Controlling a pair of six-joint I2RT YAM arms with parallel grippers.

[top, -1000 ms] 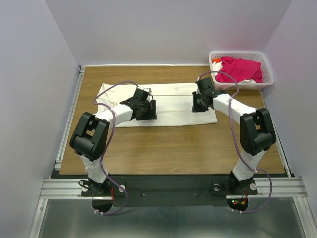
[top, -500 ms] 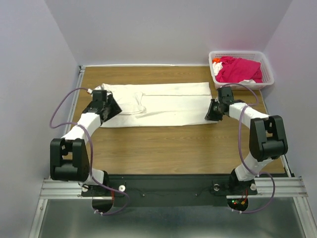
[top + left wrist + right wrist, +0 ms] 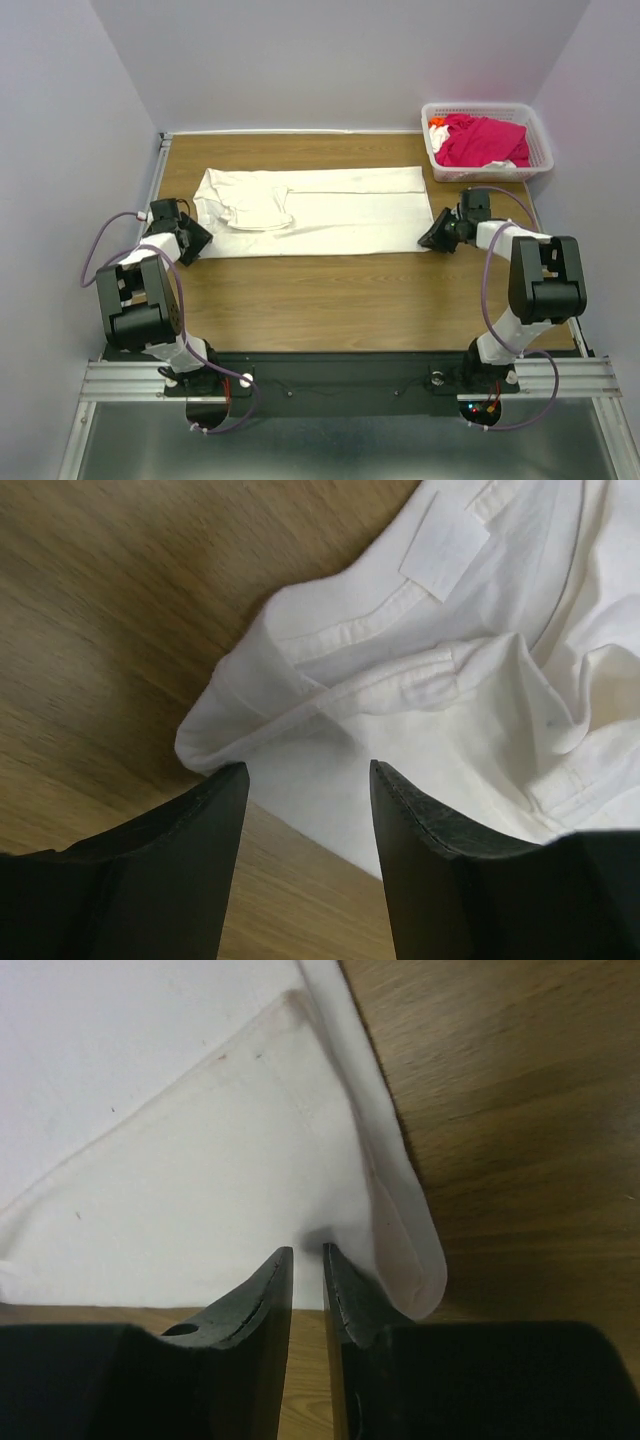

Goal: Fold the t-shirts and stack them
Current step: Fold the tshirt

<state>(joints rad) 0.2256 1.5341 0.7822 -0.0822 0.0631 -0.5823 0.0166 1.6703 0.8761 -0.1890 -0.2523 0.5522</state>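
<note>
Both arms had swung from the white shirt's (image 3: 330,205) middle to its ends, probably smoothing it flat on the bench (image 3: 350,290). The left gripper (image 3: 308,770) had its jaws spread beside the sleeve. The right gripper (image 3: 307,1252) had its jaws nearly together at the opposite corner, grip unclear.

L arm (image 3: 140,290), R arm (image 3: 545,280): white link shells, blk joint housings, purple cable (image 3: 486,285) looping behind. L gripper (image 3: 308,768) fingers (image 3: 150,880): matte blk wedges.
</note>
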